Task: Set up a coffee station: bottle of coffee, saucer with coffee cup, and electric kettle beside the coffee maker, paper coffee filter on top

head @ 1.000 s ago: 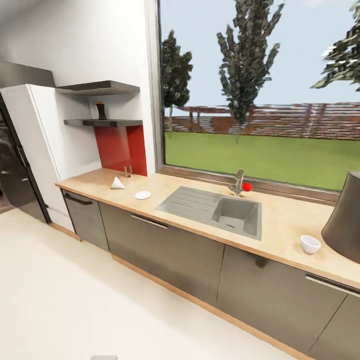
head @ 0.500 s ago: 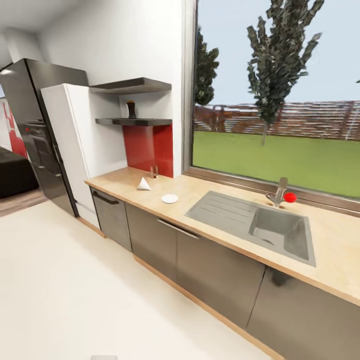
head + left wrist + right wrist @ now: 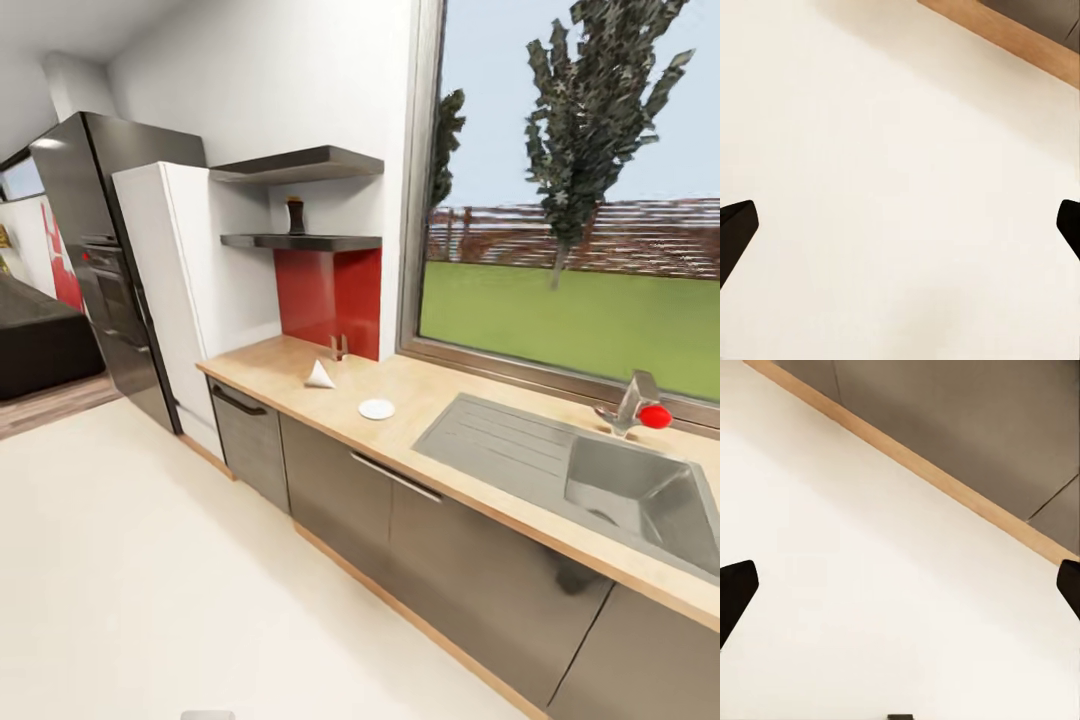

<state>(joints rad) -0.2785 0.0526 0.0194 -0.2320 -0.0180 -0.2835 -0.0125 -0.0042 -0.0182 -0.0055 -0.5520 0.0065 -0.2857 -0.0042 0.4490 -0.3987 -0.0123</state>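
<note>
The countertop point(image 3: 440, 405) carries the paper coffee filter point(image 3: 319, 375) and the saucer point(image 3: 376, 408), apart.

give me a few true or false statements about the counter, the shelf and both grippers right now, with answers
1. The bottle of coffee stands on the lower shelf. True.
2. The paper coffee filter lies in the sink. False: it sits on the countertop, near the red wall panel.
3. The saucer lies between the filter and the sink. True.
4. The left gripper is shut on the saucer. False: its fingertips are wide apart over bare floor.
5. The right gripper is open, holding nothing. True.
6. The tap knob is blue. False: it is red.
</note>
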